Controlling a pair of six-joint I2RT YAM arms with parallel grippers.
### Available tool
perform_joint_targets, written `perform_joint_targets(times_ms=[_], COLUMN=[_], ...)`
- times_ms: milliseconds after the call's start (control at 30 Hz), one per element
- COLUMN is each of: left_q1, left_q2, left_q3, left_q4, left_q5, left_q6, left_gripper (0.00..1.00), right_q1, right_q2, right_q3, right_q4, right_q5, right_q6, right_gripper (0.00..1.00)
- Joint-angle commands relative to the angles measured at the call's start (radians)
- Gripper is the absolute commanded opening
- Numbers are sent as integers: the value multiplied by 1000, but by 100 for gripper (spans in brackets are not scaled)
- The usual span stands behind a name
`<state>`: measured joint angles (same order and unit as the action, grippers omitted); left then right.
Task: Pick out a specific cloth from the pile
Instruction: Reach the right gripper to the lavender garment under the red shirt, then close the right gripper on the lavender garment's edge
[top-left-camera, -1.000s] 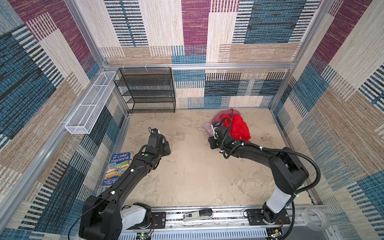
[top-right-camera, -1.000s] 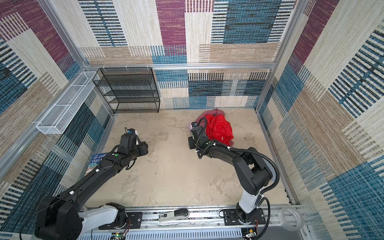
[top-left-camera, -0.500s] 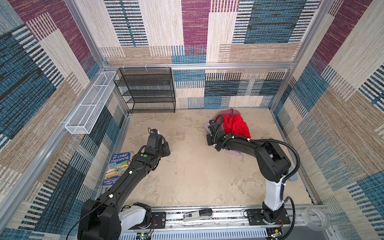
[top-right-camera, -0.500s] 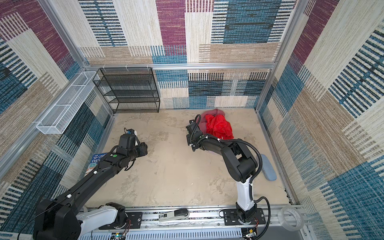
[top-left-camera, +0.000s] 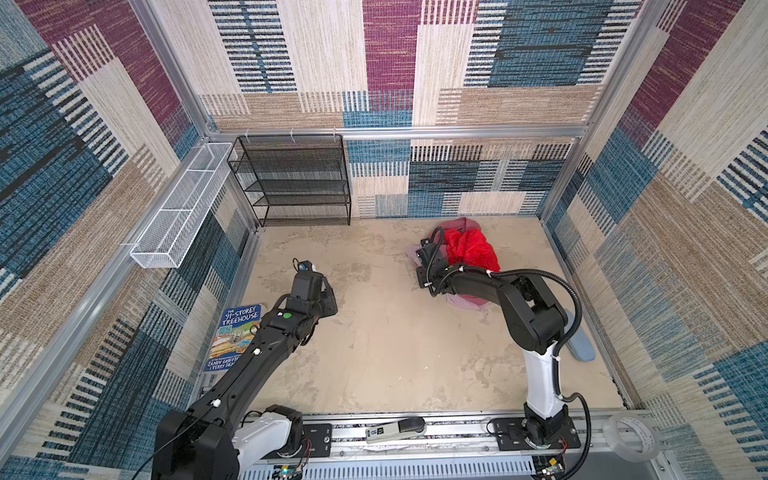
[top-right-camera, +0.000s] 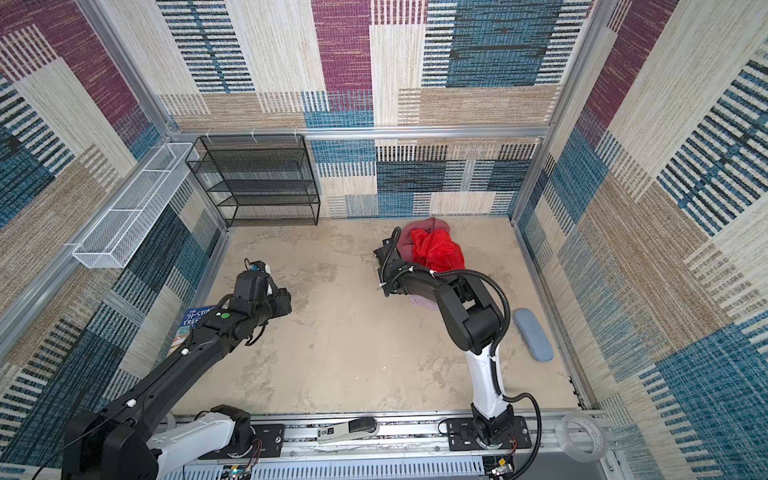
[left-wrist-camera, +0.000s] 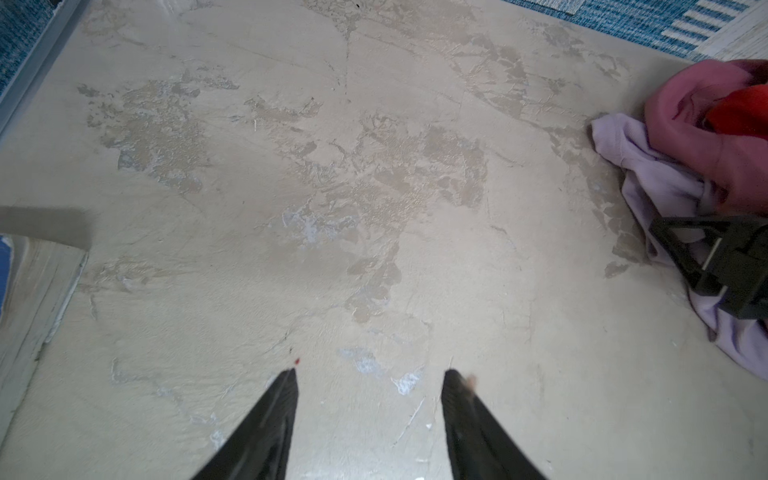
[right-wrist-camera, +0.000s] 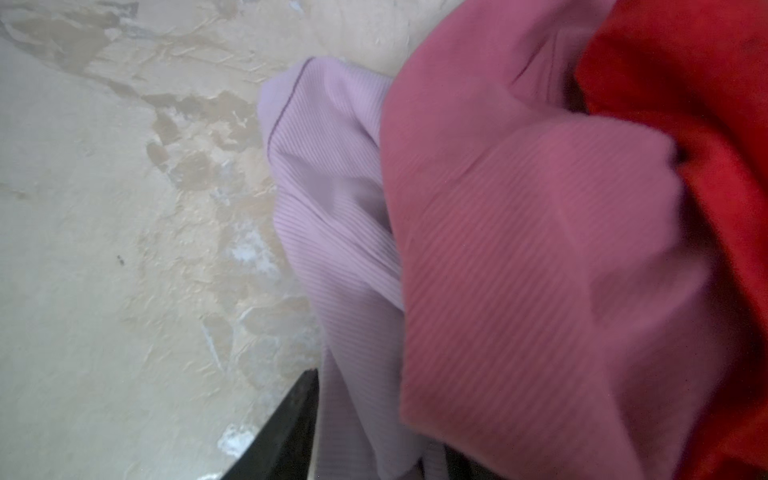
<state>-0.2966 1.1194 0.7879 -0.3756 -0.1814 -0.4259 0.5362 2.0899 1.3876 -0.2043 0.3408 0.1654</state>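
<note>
left gripper (left-wrist-camera: 370, 374) hangs over bare floor (left-wrist-camera: 374, 208), fingers apart, empty. right gripper (right-wrist-camera: 380, 419) straddles the cloth (right-wrist-camera: 332, 208): pale lilac, fine-ribbed, crumpled, on the pile's (top-left-camera: 465, 245) left edge under a dusty-rose cloth (right-wrist-camera: 519, 249). can't tell if it's pinched. red cloth (right-wrist-camera: 706, 83) on top.

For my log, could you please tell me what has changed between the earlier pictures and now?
The right arm's elbow swung in toward the middle, uncovering a blue-grey oblong case. Nothing was gripped or released: the right claw stays open astride the pale lilac-pink soft cloth at the edge of the pile of red and rose cloths. The left claw stayed open, unmoved.
</note>
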Motion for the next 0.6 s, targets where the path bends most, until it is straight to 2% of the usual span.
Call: perform_joint_targets(times_ms=[0,67,133,267,300,567], left_q1=[1,1,1,1,1,1], left_q2=[-12,-17,-25,-48,-57,-108], left_q3=[6,7,5,-1,-4,-16], left_q4=[-27,-36,-42,-58,-61,-82], left_q5=[-19,-26,-30,-42,-44,-58], left_q6=[22,24,24,27,26,35], left_gripper=[59,59,59,59,59,59], right_q1=[-5,-7,-10,-14,-14,-33], right_q2=[29,43,54,57,48,-91], right_q3=[23,33,45,49,42,-15], right_q4=[14,14,10,11,17,47], right_q5=[-5,-7,-14,-20,-21,-62], right_q6=[-10,-12,-10,4,9,55], right_gripper=[50,50,41,3,0,0])
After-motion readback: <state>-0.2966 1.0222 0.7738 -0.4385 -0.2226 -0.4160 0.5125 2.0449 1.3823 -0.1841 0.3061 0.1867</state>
